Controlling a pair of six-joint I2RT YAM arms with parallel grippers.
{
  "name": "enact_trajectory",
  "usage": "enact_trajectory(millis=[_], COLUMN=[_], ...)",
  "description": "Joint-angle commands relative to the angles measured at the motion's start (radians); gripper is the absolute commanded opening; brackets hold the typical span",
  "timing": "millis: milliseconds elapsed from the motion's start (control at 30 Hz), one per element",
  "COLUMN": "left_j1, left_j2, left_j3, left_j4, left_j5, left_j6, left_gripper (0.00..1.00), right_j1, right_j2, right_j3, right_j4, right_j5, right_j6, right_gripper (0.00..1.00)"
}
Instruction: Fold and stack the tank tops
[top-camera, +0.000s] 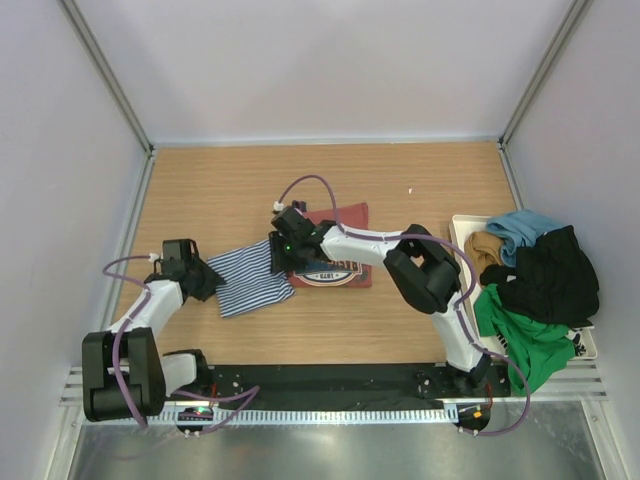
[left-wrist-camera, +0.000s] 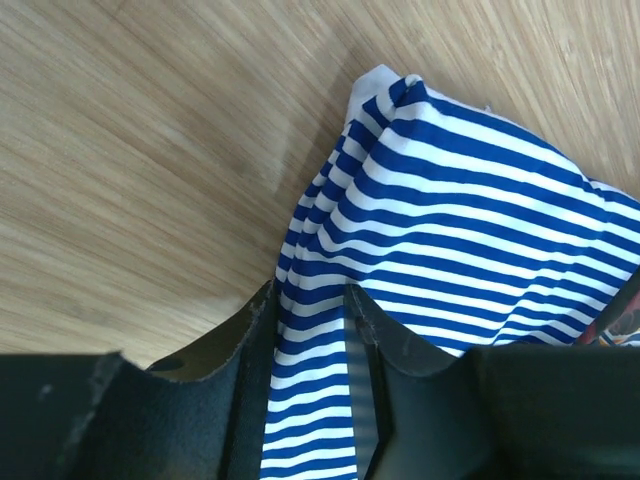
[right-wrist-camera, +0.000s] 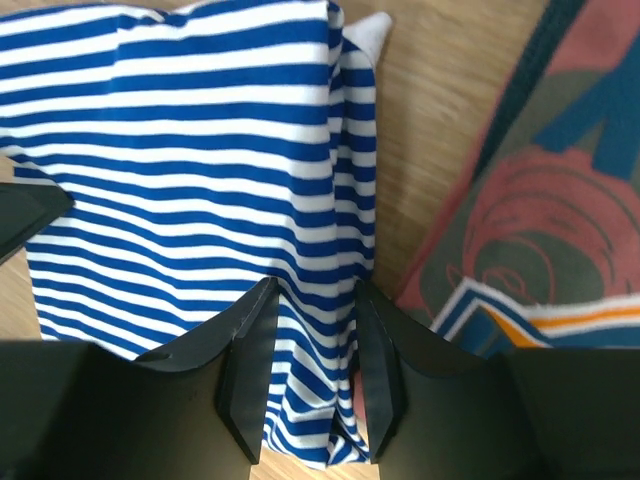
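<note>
The navy-and-white striped tank top (top-camera: 255, 278) lies partly folded on the wooden table, left of centre. My left gripper (top-camera: 212, 280) is at its left edge; in the left wrist view its jaws (left-wrist-camera: 308, 295) stand apart astride the striped cloth (left-wrist-camera: 470, 210), which fills the gap between them. My right gripper (top-camera: 280, 262) is at the top's right edge, open, its jaws (right-wrist-camera: 314, 290) straddling a loose fold of the stripes (right-wrist-camera: 180, 150) that fills the gap between them. The rust-red tank top (top-camera: 345, 215) lies flat just to the right, its print (right-wrist-camera: 520, 230) showing, partly under the right arm.
A white tray (top-camera: 462, 224) at the right edge holds a pile of clothes: teal (top-camera: 520, 228), brown (top-camera: 485, 248), black (top-camera: 550, 275) and green (top-camera: 525, 340). Grey walls close in the table on the left, far and right sides.
</note>
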Motion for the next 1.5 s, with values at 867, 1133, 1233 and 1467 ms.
enact_trajectory(millis=[867,1133,1233,1467], left_j1=[-0.034,-0.163,-0.244,-0.410], left_j2=[-0.205,-0.088,-0.024,0.177], left_j3=[0.283,0.411,0.444,0.545], left_j4=[-0.174,-0.118,-0.066,0.045], left_j5=[0.111,0.118,0.079,0.052], left_j6=[-0.010,-0.039,-0.045,-0.062], left_gripper=[0.00,0.00,0.00,0.00], right_j1=[-0.010,-0.070,-0.111,-0.241], right_j2=[-0.164,-0.283,-0.343,-0.467], right_j3=[0.143,0.124,0.057,-0.115], right_j4=[-0.074,-0.177,-0.188,-0.194], right_j5=[-0.005,0.072,0.110,0.138], right_j6=[-0.052,-0.073,-0.073,-0.084], right_gripper=[0.01,0.01,0.01,0.01])
